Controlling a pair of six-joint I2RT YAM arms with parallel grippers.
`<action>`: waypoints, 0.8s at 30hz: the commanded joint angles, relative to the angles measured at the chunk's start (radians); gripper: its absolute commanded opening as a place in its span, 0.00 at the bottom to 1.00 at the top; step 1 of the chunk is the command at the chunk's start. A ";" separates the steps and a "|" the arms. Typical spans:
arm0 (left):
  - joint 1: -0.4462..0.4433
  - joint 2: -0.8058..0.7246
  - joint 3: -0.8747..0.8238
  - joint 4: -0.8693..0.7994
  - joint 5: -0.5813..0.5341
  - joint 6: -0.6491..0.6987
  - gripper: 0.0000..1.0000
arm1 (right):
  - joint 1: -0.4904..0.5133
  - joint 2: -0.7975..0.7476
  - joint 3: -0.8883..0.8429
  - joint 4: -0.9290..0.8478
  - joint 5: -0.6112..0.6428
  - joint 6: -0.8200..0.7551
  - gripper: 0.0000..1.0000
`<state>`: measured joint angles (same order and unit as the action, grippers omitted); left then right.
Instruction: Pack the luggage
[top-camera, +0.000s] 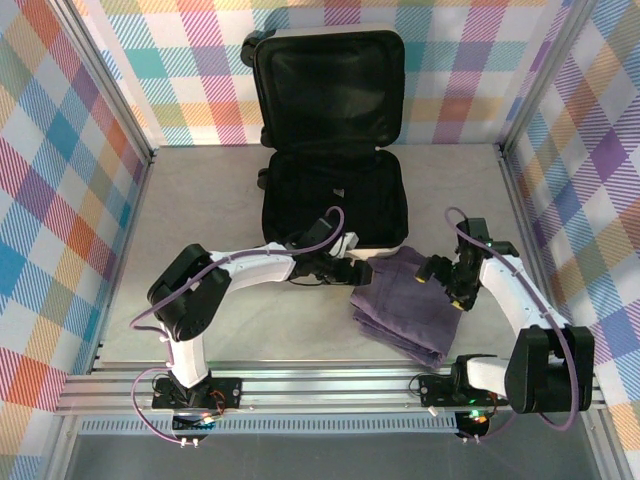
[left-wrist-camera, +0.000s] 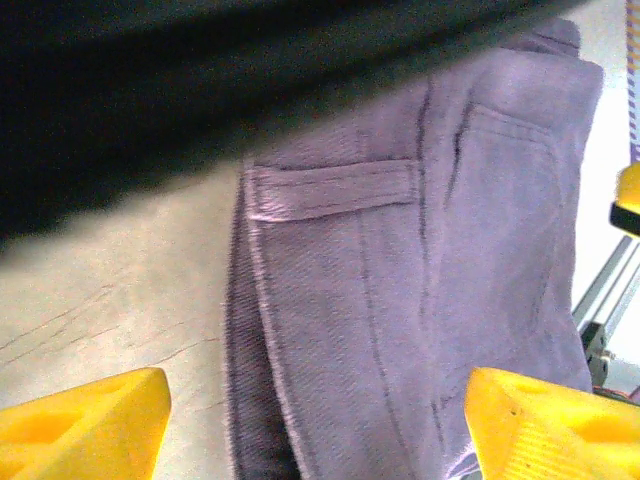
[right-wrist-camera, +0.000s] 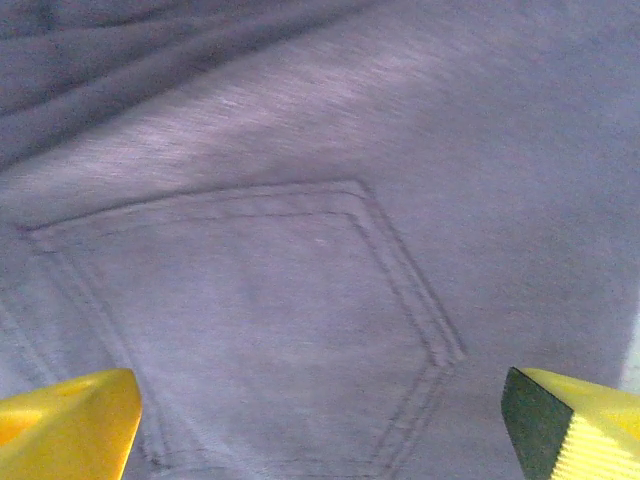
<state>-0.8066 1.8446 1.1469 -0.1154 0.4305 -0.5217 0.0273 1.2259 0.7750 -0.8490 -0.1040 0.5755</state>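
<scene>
we see the luggage (top-camera: 335, 200) lying open in the upper middle of the top view. its base half is flat on the surface (top-camera: 200, 230) and its lid stands upright against the plaid back wall (top-camera: 470, 70), with black lining showing in both halves and a white shell at the rim. nothing lies inside either half.

a folded pair of purple trousers (top-camera: 400, 310) sits on the surface just below and to the right of the luggage's near edge, in the lower middle of the frame. its upper edge is close against that rim.

the left hand (top-camera: 352, 270) is at the left edge of the trousers. in its wrist view the yellow fingers (left-wrist-camera: 80, 420) stand wide apart – open, gripping nothing. one is over the bare surface and the other over the purple cloth (left-wrist-camera: 400, 300), where a belt loop (left-wrist-camera: 330, 190) shows. a dark blur fills the top of that frame, and we cannot tell what it is.

the right hand (top-camera: 445, 280) is at the right edge of the trousers. its fingers (right-wrist-camera: 60, 415) are also spread wide and empty above a stitched back pocket (right-wrist-camera: 260, 320). we cannot tell whether they touch the fabric.
</scene>
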 joint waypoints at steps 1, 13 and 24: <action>-0.025 0.039 0.042 0.004 0.033 0.038 0.77 | -0.034 -0.038 -0.041 -0.052 0.010 0.016 0.95; -0.069 0.135 0.137 -0.064 -0.015 0.103 0.77 | -0.076 -0.041 -0.103 -0.058 0.031 0.075 0.99; -0.078 0.186 0.148 -0.067 0.015 0.124 0.77 | -0.075 0.031 -0.198 0.067 -0.035 0.122 1.00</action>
<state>-0.8612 1.9778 1.2823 -0.1493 0.4099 -0.4210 -0.0410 1.2457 0.6041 -0.8238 -0.0978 0.6636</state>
